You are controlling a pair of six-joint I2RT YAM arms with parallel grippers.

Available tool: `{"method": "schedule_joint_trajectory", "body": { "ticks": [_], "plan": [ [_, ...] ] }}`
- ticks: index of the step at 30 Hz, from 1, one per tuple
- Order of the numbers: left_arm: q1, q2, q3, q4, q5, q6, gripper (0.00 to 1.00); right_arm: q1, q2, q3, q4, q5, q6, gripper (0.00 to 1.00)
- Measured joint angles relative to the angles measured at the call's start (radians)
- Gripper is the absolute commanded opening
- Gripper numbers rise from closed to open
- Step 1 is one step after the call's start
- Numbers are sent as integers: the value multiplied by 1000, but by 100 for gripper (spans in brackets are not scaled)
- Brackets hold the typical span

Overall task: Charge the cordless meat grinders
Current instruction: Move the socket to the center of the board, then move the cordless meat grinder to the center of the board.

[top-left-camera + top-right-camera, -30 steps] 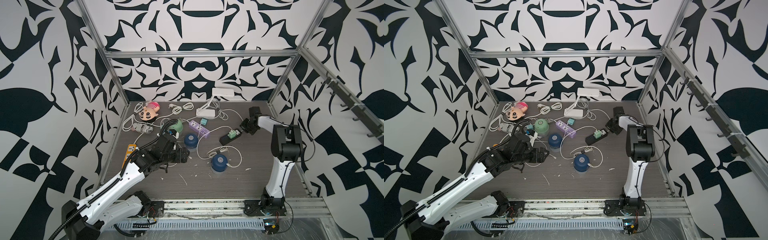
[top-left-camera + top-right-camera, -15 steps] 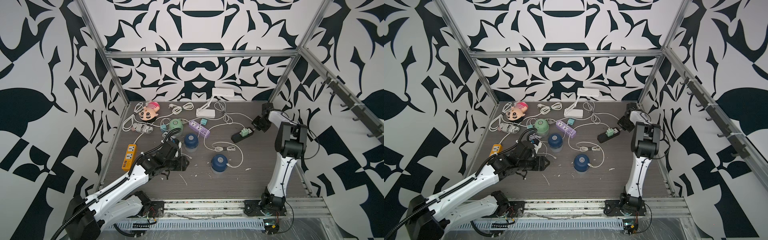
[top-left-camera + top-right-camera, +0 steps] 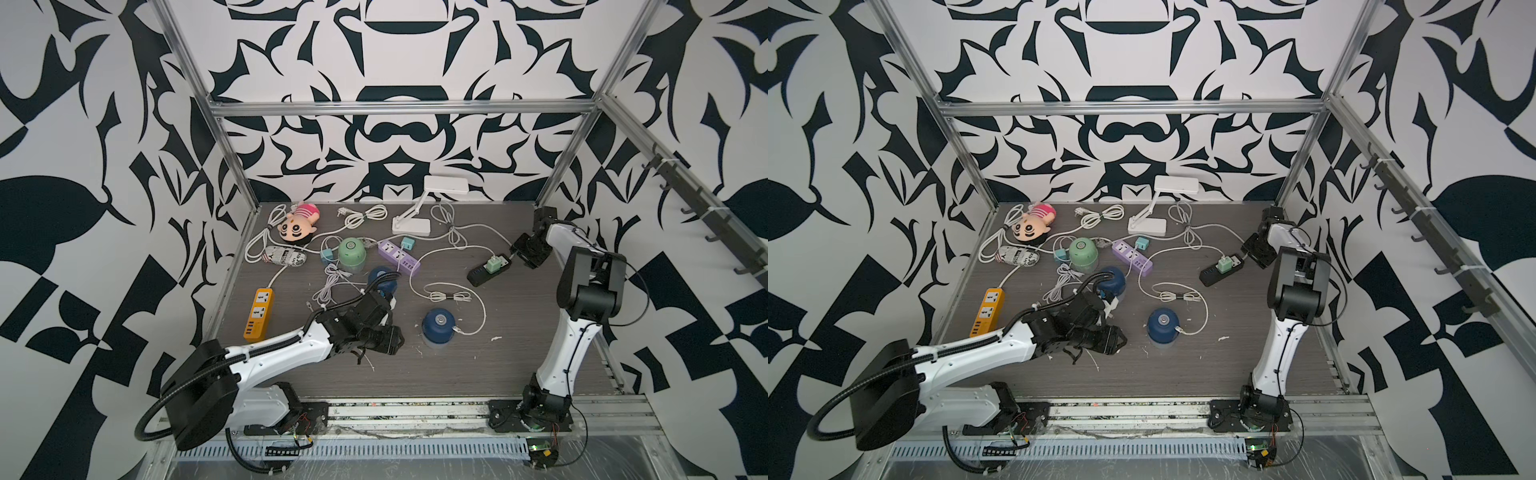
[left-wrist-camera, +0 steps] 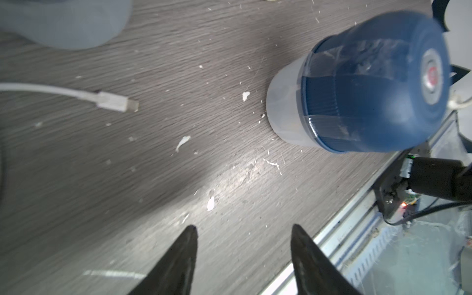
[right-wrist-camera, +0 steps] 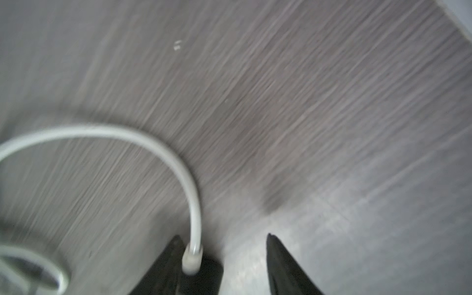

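Note:
Three cordless meat grinders stand on the dark table: a mint green one (image 3: 352, 251) (image 3: 1084, 253), a navy one (image 3: 381, 277) partly behind my left arm's hose, and a navy one (image 3: 438, 324) (image 3: 1163, 326) (image 4: 370, 84) with a white cable at its side. My left gripper (image 3: 395, 340) (image 4: 244, 229) is open and empty, low over bare table a little left of that front navy grinder. My right gripper (image 3: 524, 251) (image 5: 224, 237) is open at the far right, at the end of the black power strip (image 3: 488, 270) where its white cord (image 5: 191, 260) enters.
An orange power strip (image 3: 258, 313) lies at the left edge, and a purple strip (image 3: 398, 257) sits beside the mint grinder. A white desk lamp (image 3: 415, 212), a doll (image 3: 297, 224) and coiled white cables (image 3: 451, 296) crowd the back. A loose cable plug (image 4: 117, 102) lies near my left gripper.
My right gripper dragged the black power strip to the right, then opened. My left arm drew back toward the table's front, away from the middle navy grinder.

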Motion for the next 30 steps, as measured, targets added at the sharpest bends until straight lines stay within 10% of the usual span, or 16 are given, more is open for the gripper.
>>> {"method": "schedule_joint_trajectory", "body": {
  "ticks": [11,30],
  "plan": [
    [-182,35,-140,299,-169,259,90,45,-399,-198,110,-87,21,60],
    [-162,343,-21,637,-237,581,95,241,-1013,-262,2,-138,-22,60]
  ]
}}
